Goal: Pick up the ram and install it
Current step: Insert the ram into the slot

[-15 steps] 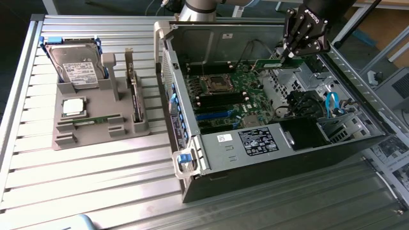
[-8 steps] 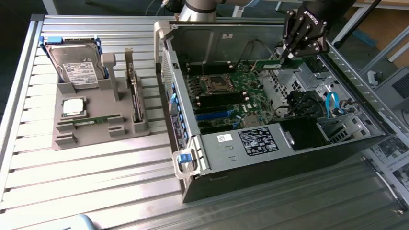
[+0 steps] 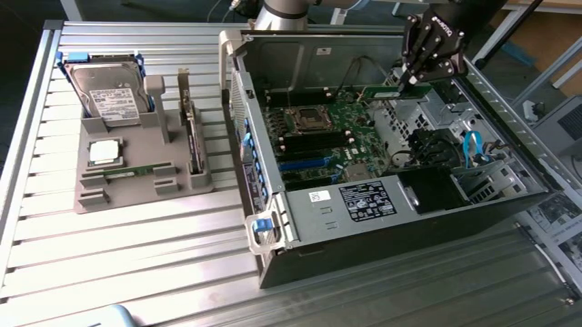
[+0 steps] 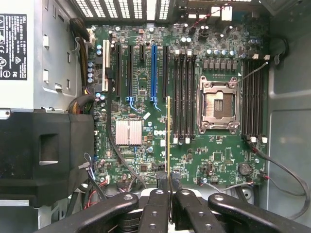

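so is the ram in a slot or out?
Out. The gripper is shut on the ram, held edge-on above the motherboard inside the open case.

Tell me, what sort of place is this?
Probably a robotics lab bench for computer assembly: an open computer case on a slatted metal table, a grey fixture holding parts, and a ram stick pinched in robot jaws.

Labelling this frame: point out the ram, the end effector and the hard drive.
ram [image 3: 380, 90], exterior view, green board's exposed end.
end effector [image 4: 169, 179], wrist view, midway between fingertips.
hard drive [image 3: 111, 103], exterior view, white label.
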Available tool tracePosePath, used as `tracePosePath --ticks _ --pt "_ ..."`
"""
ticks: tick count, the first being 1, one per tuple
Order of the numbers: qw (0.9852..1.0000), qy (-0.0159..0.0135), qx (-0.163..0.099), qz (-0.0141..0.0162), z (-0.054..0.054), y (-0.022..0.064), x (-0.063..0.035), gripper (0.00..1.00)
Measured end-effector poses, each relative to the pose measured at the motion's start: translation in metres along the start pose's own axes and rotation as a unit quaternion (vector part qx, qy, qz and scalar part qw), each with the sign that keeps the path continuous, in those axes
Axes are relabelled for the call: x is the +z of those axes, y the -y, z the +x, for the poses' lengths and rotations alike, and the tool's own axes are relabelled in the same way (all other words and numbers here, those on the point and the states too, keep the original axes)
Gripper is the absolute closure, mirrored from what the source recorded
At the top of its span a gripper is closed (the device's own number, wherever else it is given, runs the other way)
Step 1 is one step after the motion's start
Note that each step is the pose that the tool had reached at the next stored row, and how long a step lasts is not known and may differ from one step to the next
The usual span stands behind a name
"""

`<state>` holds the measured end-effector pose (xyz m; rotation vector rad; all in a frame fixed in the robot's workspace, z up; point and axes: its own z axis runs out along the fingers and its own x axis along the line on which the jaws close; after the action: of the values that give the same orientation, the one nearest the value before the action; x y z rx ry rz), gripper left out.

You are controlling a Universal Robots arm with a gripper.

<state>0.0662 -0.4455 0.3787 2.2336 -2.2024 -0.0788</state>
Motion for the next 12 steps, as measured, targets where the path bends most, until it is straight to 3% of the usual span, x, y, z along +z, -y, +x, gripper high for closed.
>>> tracePosePath --ticks 12 --pt "1.0 0.0 0.0 0.0 0.0001 0.0001 0.0029 0.88"
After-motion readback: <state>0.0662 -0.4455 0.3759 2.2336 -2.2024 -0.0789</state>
